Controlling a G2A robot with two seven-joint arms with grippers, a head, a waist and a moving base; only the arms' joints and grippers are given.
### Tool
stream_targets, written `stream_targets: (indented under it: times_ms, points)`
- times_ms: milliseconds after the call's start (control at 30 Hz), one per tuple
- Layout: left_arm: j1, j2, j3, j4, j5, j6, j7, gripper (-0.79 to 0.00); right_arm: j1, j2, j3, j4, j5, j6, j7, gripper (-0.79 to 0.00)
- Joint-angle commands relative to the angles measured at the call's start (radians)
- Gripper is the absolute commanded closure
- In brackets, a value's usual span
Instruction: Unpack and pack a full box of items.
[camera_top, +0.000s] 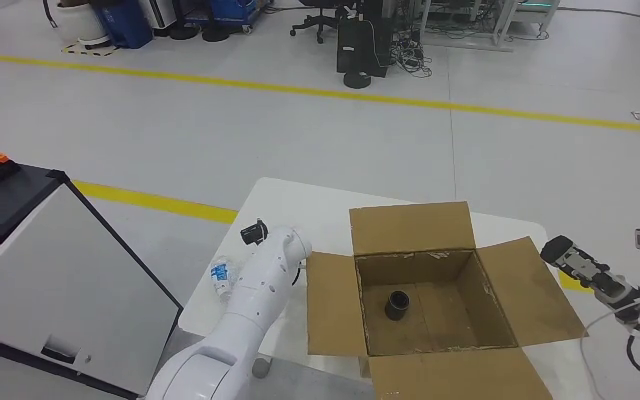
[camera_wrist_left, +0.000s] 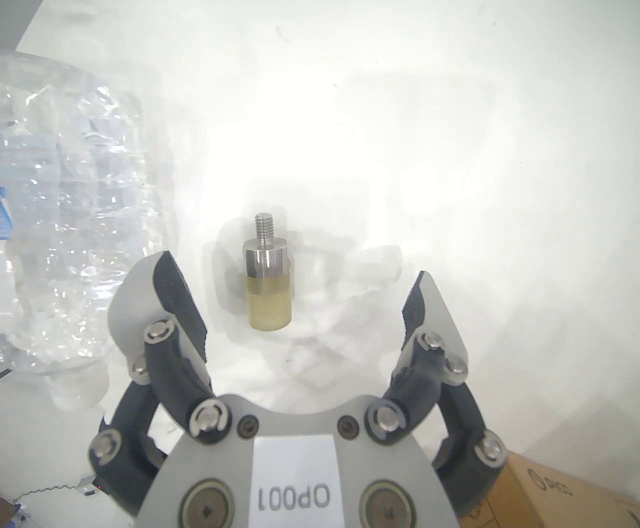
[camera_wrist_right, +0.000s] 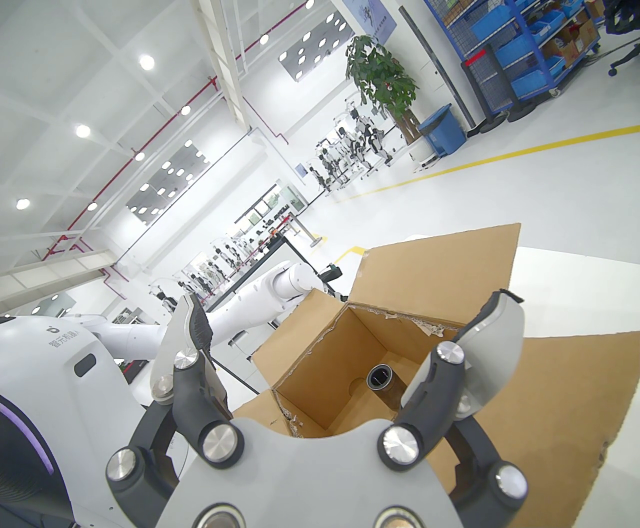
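Your left hand hangs over the white desk with its fingers wide apart, holding nothing. Just past the fingertips, about midway between them, is a small peg. Its long side runs straight away from the hand, and its thin screw end points away too. You cannot tell if it stands or lies. The screw end and the part below it are shiny metal, and the fat end is pale yellow.

A crumpled clear bottle lies on the desk just beside one finger.

Your right hand is also spread open and empty, at the outer flap of the brown box. All four flaps are folded out. Inside, on the box floor, sits one short black tube, with its round end facing up.
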Motion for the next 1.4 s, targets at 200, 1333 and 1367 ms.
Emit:
stream_targets:
  times_ms: [200,1333,1367]
  points:
    - [-0.012,0.000,-0.008,0.020,-0.018,0.014,0.033,-0.683,0.000,0.000,0.000,0.000,0.000,0.000,0.000,-0.785]
    - [-0.037,0.008,-0.012,0.052,-0.055,0.040,0.041,-0.419,0.000,0.000,0.000,0.000,0.000,0.000,0.000,-0.785]
    - [-0.036,0.008,-0.010,0.051,-0.052,0.039,0.037,-0.431,0.000,0.000,0.000,0.000,0.000,0.000,0.000,-0.785]
